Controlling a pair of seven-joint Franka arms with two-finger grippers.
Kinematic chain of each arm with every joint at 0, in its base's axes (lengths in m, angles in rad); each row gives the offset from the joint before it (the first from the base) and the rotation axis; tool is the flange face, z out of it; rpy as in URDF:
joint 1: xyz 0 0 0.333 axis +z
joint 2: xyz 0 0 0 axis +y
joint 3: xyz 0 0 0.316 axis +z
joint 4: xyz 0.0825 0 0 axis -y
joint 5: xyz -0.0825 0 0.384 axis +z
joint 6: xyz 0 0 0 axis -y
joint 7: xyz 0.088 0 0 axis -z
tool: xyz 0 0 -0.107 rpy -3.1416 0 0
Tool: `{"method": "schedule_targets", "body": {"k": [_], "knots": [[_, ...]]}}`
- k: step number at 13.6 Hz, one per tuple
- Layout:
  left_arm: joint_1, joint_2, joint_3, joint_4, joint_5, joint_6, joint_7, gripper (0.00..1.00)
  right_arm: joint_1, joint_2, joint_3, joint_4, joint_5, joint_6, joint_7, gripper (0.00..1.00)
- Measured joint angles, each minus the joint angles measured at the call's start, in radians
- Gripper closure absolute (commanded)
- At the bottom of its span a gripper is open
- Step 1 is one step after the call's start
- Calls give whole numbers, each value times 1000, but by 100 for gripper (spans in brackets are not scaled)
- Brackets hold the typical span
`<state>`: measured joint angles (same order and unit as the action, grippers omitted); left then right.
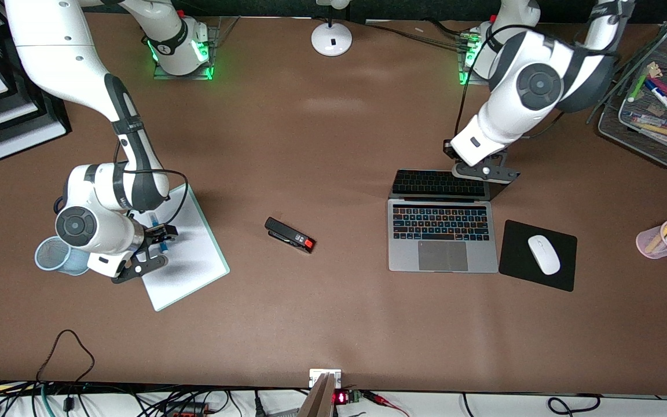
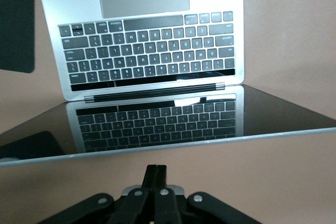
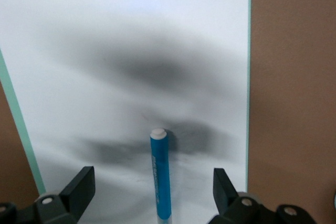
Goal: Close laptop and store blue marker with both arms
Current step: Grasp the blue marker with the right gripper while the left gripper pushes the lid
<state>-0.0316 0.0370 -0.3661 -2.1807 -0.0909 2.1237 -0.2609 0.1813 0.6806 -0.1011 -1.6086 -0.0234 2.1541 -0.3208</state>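
Observation:
The laptop [image 1: 442, 234] stands open near the left arm's end of the table, its dark screen [image 2: 157, 124] mirroring the black keys [image 2: 152, 51]. My left gripper [image 1: 481, 172] is shut and empty, just off the lid's upper edge [image 2: 168, 148] on the robots' side; its fingertips [image 2: 156, 174] are pressed together. The blue marker [image 3: 159, 177] lies on a white board with a green rim [image 3: 131, 51]. My right gripper [image 3: 152, 187] is open and hovers above the marker [image 1: 162, 244], not touching it.
A black stapler with a red end [image 1: 289, 234] lies mid-table. A black mouse pad [image 1: 519, 272] with a white mouse [image 1: 543, 253] sits beside the laptop. There is also a pink pen cup [image 1: 665, 237], a blue mesh cup [image 1: 55, 255], a mesh tray of markers [image 1: 658, 98] and a lamp base [image 1: 332, 39].

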Motion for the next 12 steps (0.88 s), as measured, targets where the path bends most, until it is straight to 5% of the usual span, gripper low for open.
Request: {"method": "schedule_targets", "body": {"k": [8,12], "knots": [[33,58,1,-16,110,281,-1,100,-12,36,-1,-1,0,14,-63,38],[40,189,6,97,186,360,0,100,-18,40,-2,-1,1,20,-70,48]]}}
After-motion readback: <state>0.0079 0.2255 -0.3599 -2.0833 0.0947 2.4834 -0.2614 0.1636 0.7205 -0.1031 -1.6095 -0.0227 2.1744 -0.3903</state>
